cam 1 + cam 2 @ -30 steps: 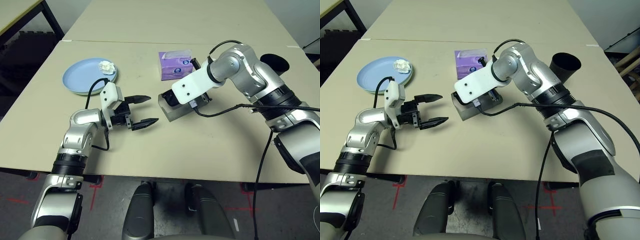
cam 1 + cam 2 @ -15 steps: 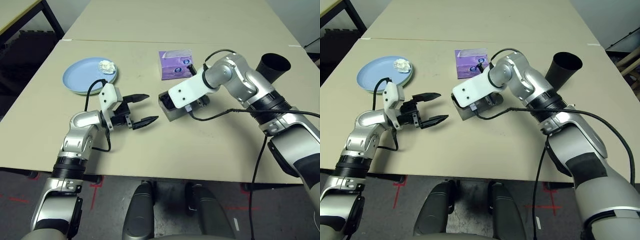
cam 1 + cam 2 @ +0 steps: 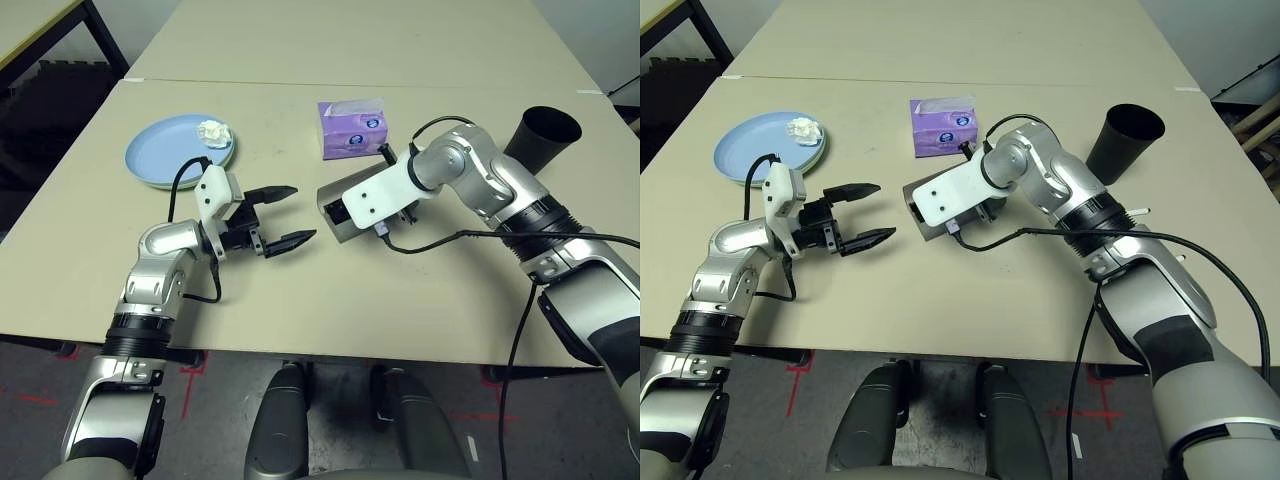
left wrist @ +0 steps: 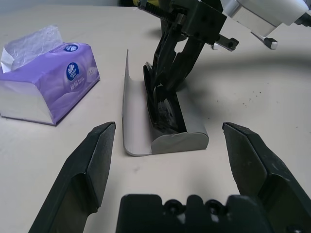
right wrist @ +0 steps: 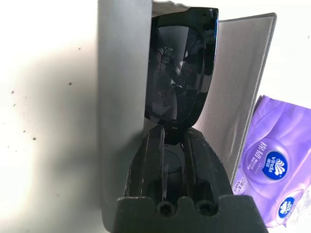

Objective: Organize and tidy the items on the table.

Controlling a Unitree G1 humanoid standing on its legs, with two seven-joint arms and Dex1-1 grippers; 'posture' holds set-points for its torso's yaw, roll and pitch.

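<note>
Sunglasses (image 5: pixel 182 77) now sit inside the open grey glasses case (image 4: pixel 165 138) at mid-table, just near of the purple tissue box (image 3: pixel 352 128); the right gripper (image 5: pixel 174 145), closed on them, has lowered them into the case over the last second. Left gripper (image 3: pixel 285 215) waits open, level, left of the case. Judgement: insertion nearly done; release and lid closing remain.

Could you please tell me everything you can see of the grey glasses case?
The grey glasses case is an oblong shell of smooth matt material, lying open on the beige table, its flap standing up along one long side. Black sunglasses sit partly in its trough, pinched by the right gripper. The purple tissue box stands just behind it, apart.
</note>
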